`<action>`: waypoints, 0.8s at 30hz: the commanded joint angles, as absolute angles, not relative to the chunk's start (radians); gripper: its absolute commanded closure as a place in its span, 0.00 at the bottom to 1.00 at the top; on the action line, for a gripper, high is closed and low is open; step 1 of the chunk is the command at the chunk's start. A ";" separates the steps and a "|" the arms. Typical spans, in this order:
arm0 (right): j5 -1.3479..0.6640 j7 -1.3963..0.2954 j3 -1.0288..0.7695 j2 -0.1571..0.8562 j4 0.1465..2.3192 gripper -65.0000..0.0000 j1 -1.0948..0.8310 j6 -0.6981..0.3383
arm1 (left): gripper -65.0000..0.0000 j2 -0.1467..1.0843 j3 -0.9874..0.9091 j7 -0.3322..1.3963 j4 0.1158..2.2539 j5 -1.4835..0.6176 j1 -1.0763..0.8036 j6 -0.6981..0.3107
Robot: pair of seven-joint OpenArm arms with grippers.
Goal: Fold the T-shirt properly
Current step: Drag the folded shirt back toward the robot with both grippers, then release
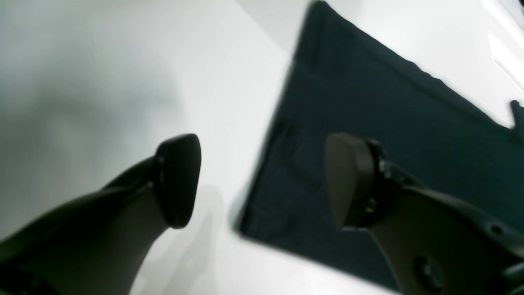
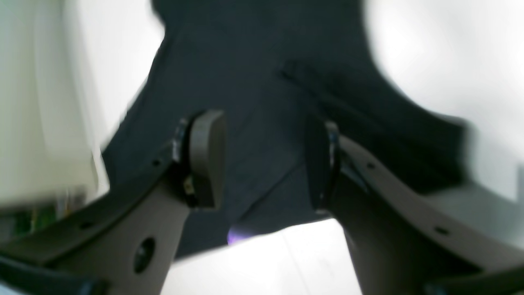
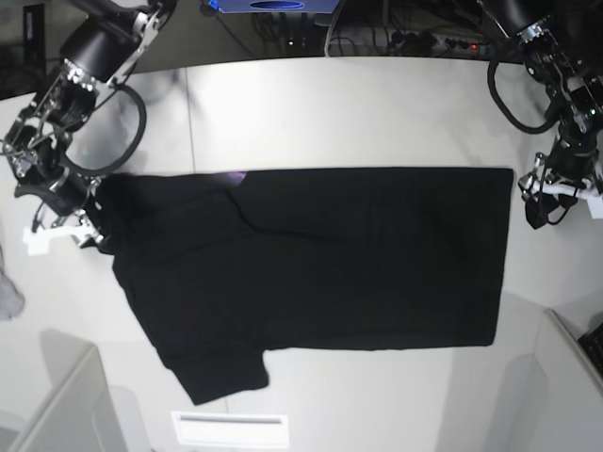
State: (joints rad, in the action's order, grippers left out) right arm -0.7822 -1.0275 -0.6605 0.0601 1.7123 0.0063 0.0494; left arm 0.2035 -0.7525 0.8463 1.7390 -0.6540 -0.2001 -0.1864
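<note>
The black T-shirt lies spread flat across the white table, plain side up, with a sleeve sticking out at the front left. A sliver of purple print peeks out at its back edge. At the shirt's left end my right gripper hovers open, and in the right wrist view the right gripper has dark cloth below its spread fingers, none pinched. Just off the shirt's back right corner my left gripper is open. In the left wrist view the left gripper straddles the shirt edge, holding nothing.
A small grey-white cloth scrap lies at the far left edge. A white strip sits near the front edge. Raised panels stand at the front left and front right corners. Cables and gear line the back.
</note>
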 commanded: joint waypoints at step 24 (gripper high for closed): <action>-0.805 -0.694 -0.647 -0.058 1.573 0.34 -0.183 0.102 | 0.30 0.088 -0.865 0.834 1.521 -0.653 -0.199 -0.369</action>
